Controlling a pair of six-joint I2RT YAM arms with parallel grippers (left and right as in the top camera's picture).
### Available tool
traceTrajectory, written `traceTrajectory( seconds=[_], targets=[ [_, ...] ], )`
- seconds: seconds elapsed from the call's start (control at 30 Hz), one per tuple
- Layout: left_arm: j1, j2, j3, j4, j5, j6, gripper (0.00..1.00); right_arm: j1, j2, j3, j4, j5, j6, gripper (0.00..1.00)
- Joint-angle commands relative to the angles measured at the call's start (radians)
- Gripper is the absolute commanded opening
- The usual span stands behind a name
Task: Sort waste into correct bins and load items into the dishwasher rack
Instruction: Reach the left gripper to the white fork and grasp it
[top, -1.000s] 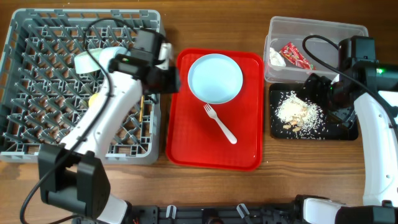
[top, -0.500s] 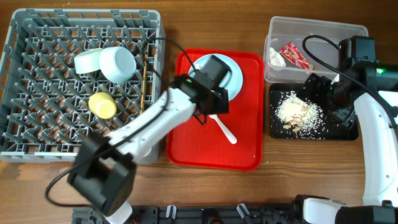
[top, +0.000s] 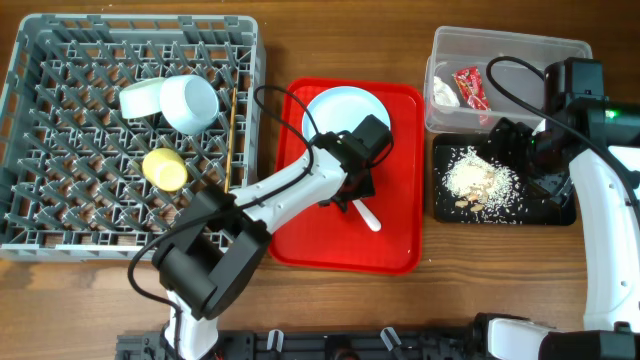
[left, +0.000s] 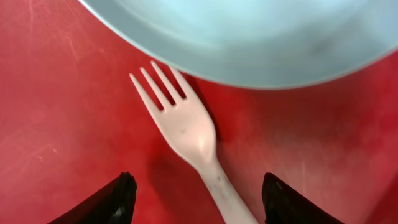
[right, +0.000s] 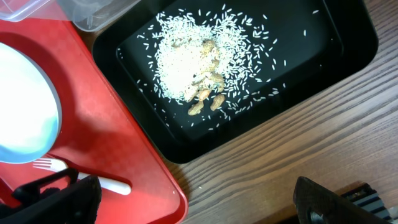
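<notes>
your left hand (left: 202, 202) is spread open, fingers either side of the fork (left: 186, 127) handle, not gripping. the fork lies flat on the red tray (left: 56, 93), at 6 o'clock of the plate (left: 249, 37). your right hand (right: 193, 208) hangs open and empty over the black tray (right: 336, 37).

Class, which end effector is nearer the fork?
Left. The left end effector hangs astride the fork; the right end effector is off over the black tray.
</notes>
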Motion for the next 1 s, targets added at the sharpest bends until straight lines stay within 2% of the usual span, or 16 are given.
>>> traceTrajectory(
  seconds=[0.0, 0.23, 0.27, 0.3, 0.47, 0.53, 0.77, 0.87, 0.97],
  targets=[
    [-0.003, 0.035, 0.012, 0.011, -0.067, -0.033, 0.66, 0.000, -0.005, 0.015, 0.002, 0.014, -0.009, 1.00],
    [-0.003, 0.073, 0.012, -0.007, -0.070, -0.033, 0.65, 0.000, -0.005, 0.015, 0.002, 0.010, -0.010, 1.00],
    [-0.003, 0.074, 0.012, -0.017, -0.070, -0.033, 0.60, 0.000, -0.005, 0.015, 0.002, 0.010, -0.010, 1.00],
    [-0.003, 0.074, 0.012, -0.024, -0.070, -0.033, 0.51, 0.000, -0.005, 0.015, 0.002, 0.010, -0.009, 1.00],
    [-0.003, 0.074, 0.012, -0.060, -0.066, -0.033, 0.27, 0.000, -0.005, 0.015, 0.002, 0.010, -0.009, 1.00],
    [-0.003, 0.074, 0.012, -0.067, -0.056, -0.033, 0.20, 0.000, -0.005, 0.015, 0.002, 0.010, -0.010, 1.00],
    [-0.003, 0.074, 0.012, -0.067, -0.024, -0.033, 0.16, 0.000, -0.005, 0.015, 0.002, 0.010, -0.009, 1.00],
    [-0.003, 0.074, 0.012, -0.068, -0.024, -0.033, 0.07, 0.000, -0.005, 0.015, 0.001, 0.010, -0.010, 0.99],
    [-0.003, 0.074, 0.012, -0.073, -0.024, -0.033, 0.04, 0.000, -0.005, 0.015, 0.000, 0.010, -0.010, 1.00]
  ],
)
